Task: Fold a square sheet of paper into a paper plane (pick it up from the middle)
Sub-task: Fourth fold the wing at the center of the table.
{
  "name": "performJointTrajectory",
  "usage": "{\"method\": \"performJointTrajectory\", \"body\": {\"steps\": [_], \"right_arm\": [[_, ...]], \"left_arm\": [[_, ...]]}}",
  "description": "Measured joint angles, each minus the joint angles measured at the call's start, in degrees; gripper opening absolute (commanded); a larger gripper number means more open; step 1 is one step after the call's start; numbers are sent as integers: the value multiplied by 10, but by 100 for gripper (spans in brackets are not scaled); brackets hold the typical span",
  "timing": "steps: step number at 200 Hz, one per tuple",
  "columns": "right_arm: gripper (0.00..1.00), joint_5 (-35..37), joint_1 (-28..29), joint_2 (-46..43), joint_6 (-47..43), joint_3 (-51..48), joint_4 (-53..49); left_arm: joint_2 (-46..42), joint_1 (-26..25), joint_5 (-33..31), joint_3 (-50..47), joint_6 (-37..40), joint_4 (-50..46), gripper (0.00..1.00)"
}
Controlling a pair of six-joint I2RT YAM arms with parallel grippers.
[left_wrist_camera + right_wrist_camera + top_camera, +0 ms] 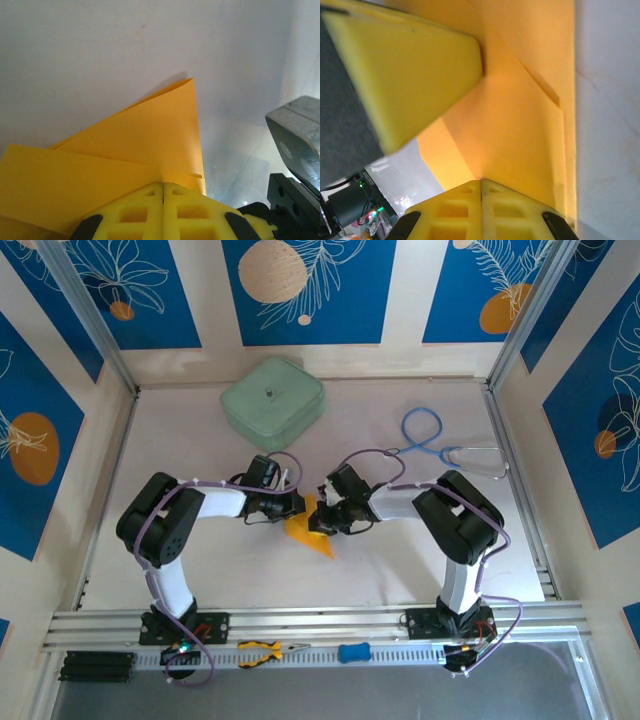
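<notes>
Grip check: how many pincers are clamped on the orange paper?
2. The left pincer grips the paper from its left side, the right pincer from its right; both shut.

One thin, bright orange-yellow sheet of paper (308, 532), folded to a point. One mint-green rounded square case (272, 402). One pair of yellow-handled pliers (262, 650). One small blue block (353, 652). One thin blue loop (405, 425) and one pale grey loop (478, 450), possibly parts of a single item, not tellable. Two black-and-white robot arms, left arm (190, 515) and right arm (445, 505), with two yellow-fingered pincers, left pincer (297, 508) and right pincer (323, 520). One white counter (200, 455).
</notes>
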Motion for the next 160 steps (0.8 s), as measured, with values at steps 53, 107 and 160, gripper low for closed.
{"method": "performJointTrajectory", "body": {"steps": [53, 107, 160], "right_arm": [[7, 2, 1, -37, -6, -25, -20], [8, 2, 7, -22, -9, 14, -28], [8, -9, 8, -31, -2, -60, 41]], "left_arm": [[1, 2, 4, -1, 0, 3, 0], [2, 3, 7, -2, 0, 5, 0], [2, 4, 9, -2, 0, 4, 0]]}}
